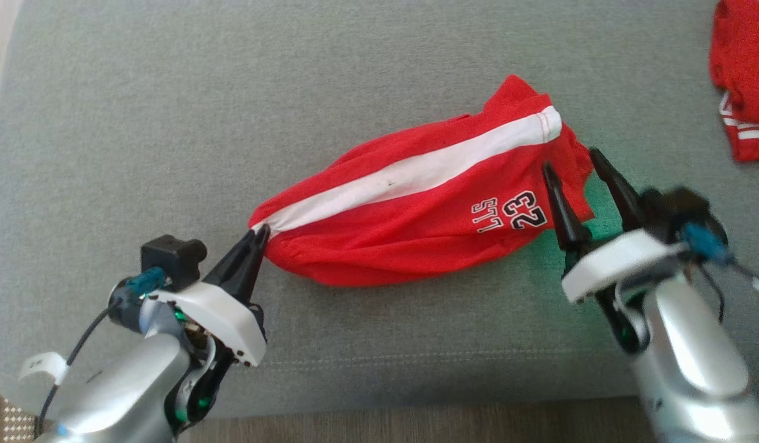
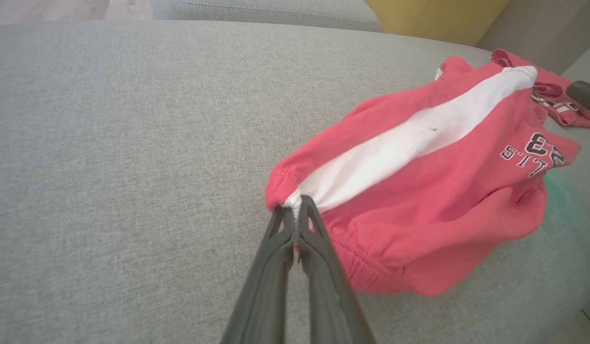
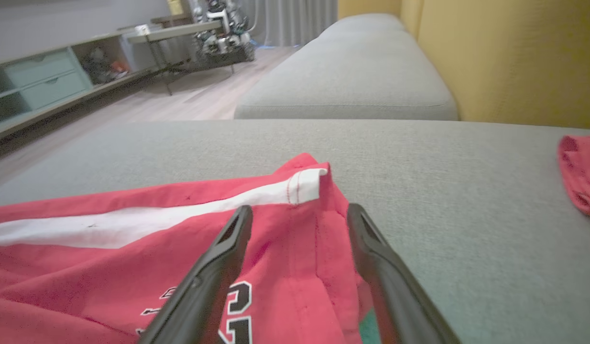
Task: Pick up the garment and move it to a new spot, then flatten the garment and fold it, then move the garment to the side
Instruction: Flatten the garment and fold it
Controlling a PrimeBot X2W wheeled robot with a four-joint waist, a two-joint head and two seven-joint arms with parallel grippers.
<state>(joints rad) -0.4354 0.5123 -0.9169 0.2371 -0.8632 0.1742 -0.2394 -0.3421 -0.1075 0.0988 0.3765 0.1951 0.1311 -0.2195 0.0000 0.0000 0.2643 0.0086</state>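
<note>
This looks like a home living room. There is a wide grey fabric sofa point(image 3: 352, 95) with a mustard-yellow backrest point(image 3: 515, 57), pale wood flooring point(image 3: 190, 102), a low sideboard point(image 3: 46, 81) with mint-green drawers, grey curtains point(image 3: 285, 19), and red shorts point(image 1: 416, 234) lying on the cushion.

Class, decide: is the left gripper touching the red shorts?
Touching. In the left wrist view the left gripper is shut on the red shorts, pinching them at the end of the white stripe.
</note>
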